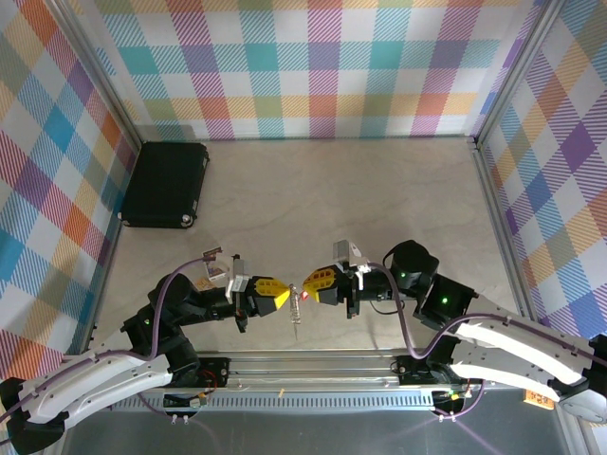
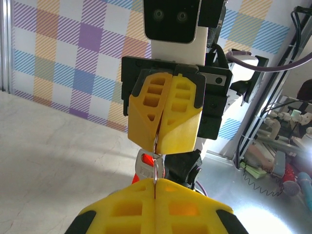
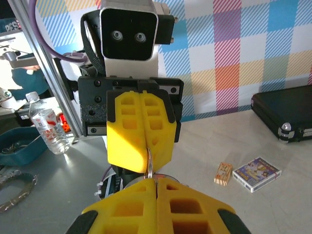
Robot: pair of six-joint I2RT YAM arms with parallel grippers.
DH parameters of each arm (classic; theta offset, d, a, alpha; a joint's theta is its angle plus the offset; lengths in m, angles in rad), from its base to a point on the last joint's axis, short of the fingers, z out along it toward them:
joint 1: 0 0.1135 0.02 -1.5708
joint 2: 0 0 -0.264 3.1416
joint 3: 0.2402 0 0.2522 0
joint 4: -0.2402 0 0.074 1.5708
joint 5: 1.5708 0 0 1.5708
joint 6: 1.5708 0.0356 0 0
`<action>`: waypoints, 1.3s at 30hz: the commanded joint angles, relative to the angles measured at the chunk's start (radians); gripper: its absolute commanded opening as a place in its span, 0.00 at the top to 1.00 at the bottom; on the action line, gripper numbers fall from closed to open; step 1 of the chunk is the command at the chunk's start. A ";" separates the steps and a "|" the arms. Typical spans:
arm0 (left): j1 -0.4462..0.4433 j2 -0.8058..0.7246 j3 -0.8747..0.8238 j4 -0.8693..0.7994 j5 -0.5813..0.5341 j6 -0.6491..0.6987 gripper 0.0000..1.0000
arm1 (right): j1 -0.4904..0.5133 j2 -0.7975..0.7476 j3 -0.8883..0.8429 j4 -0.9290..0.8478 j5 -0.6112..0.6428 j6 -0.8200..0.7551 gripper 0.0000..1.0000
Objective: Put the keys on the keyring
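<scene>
- The left gripper (image 1: 282, 297) and the right gripper (image 1: 309, 282) are held nose to nose above the near part of the table (image 1: 313, 190).
- Both grippers are squeezed tight shut.
- The keyring (image 2: 156, 165) is seen edge on, as a thin silver line between the two pairs of yellow tips. It looks pinched by both grippers, one at each end.
- The red key (image 2: 142, 169) is seen just beside the keyring, right at the tips of the right gripper. It is up in the air, not on the table.
- From above, a thin silver piece (image 1: 297, 324) is seen hanging down under the grippers.
- What looks done: the keyring and the red key are lifted up and brought together.
- It cannot be told if the red key is threaded on the keyring, because that spot is hidden by the yellow tips.
- What is likely left: the hole of the red key has to be slid all the way onto the keyring, unless that is done.
- A black case (image 1: 166, 185) is seen far back on the left, well apart from the work.
- A small card box (image 3: 257, 172) has printing on it, but it is too small to be read.
- A water bottle (image 3: 47, 127) has a label, and no words on it can be read.
- Marks are seen on the silver part of the red key, but they are too blurry to be read.
</scene>
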 commanded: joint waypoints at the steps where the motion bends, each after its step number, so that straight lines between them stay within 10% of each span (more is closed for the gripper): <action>1: -0.005 0.000 0.037 0.059 0.030 -0.014 1.00 | 0.013 -0.006 0.013 0.050 0.010 -0.026 0.96; 39: -0.005 -0.009 0.029 0.044 0.023 -0.017 1.00 | 0.054 0.039 0.043 0.077 0.048 -0.063 0.98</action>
